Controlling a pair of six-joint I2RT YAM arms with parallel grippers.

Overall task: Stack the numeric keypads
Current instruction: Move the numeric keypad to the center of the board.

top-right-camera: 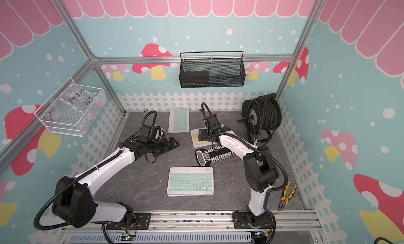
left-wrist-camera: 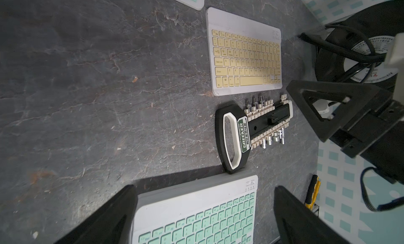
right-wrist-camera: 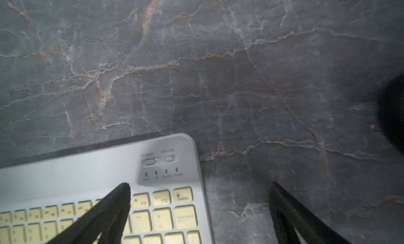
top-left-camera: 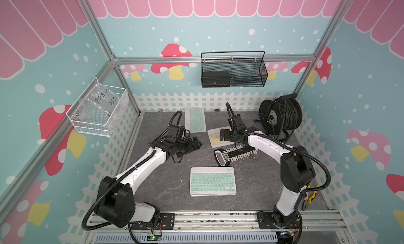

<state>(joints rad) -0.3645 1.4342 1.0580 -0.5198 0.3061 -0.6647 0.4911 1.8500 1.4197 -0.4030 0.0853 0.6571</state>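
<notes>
Three keyboards lie flat and apart on the grey table. A mint one [top-left-camera: 213, 181] [top-right-camera: 190, 181] is nearest the front, a second mint one [top-left-camera: 195, 119] [top-right-camera: 178, 119] lies at the back, and a yellow one [top-left-camera: 215, 138] [top-right-camera: 196, 138] [left-wrist-camera: 246, 55] is right of centre. My left gripper [top-left-camera: 196, 144] [top-right-camera: 173, 144] [left-wrist-camera: 204, 189] hovers open and empty left of the yellow keyboard; in its wrist view the front mint keyboard [left-wrist-camera: 196, 214] shows between its fingers. My right gripper [top-left-camera: 224, 135] [top-right-camera: 204, 135] [right-wrist-camera: 199, 185] is open above the yellow keyboard's [right-wrist-camera: 109, 177] corner, one finger over the keys, the other past its short edge.
A black holder with white pegs [top-left-camera: 235, 155] [left-wrist-camera: 251, 127] lies between the yellow and front mint keyboards. A cable reel [top-left-camera: 281, 116] stands at the back right. Yellow-handled pliers [top-left-camera: 309, 198] lie at the right edge. A black wire basket [top-left-camera: 234, 71] and a white basket [top-left-camera: 98, 114] hang on the walls.
</notes>
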